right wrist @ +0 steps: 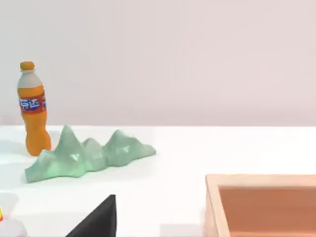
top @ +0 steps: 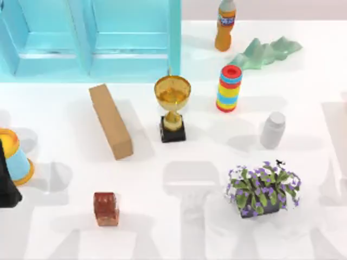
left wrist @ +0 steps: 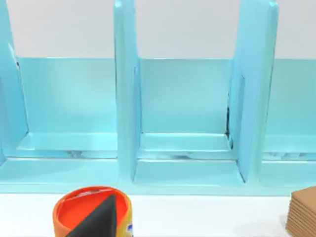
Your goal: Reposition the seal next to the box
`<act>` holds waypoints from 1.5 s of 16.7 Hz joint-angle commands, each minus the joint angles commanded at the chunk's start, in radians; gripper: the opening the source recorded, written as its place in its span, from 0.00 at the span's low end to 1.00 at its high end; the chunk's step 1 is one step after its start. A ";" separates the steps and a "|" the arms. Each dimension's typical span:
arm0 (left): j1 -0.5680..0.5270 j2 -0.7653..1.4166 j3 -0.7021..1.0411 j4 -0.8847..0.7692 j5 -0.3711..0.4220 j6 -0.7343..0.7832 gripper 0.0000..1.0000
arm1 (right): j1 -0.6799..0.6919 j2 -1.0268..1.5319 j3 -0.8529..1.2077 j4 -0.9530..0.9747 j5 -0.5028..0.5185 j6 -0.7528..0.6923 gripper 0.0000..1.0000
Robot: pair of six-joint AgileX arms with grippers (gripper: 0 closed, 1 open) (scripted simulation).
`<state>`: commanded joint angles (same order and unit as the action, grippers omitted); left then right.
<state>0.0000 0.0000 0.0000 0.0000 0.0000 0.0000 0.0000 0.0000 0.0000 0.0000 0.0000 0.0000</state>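
Note:
The seal (top: 106, 208), a small reddish-brown mottled block, stands on the white table near the front left. The long tan cardboard box (top: 110, 121) lies farther back, well apart from it; one corner of the box (left wrist: 302, 212) also shows in the left wrist view. My left gripper (top: 6, 181) is a dark shape parked at the table's left edge, to the left of the seal and beside an orange and blue cup (top: 13, 157). In the left wrist view the left gripper (left wrist: 96, 222) overlaps that cup (left wrist: 74, 207). A dark tip of my right gripper (right wrist: 98, 219) shows in the right wrist view.
A gold trophy (top: 172, 108) stands right of the box. A turquoise rack (top: 92, 38) lines the back left. An orange soda bottle (top: 225, 24), a green ridged piece (top: 265, 53), a ring stack (top: 229, 88), a grey bottle (top: 272, 130) and a purple-flowered pot (top: 263, 189) fill the right side.

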 joint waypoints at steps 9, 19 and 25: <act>0.000 0.000 0.000 0.000 0.000 0.000 1.00 | 0.162 0.253 0.275 -0.190 -0.046 0.101 1.00; 0.000 0.000 0.000 0.000 0.000 0.000 1.00 | 0.635 1.228 1.425 -0.855 -0.113 0.466 1.00; 0.000 0.000 0.000 0.000 0.000 0.000 1.00 | 0.879 1.874 2.100 -1.286 -0.105 0.713 1.00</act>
<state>0.0000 0.0000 0.0000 0.0000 0.0000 0.0000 0.8790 1.8741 2.0998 -1.2862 -0.1050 0.7127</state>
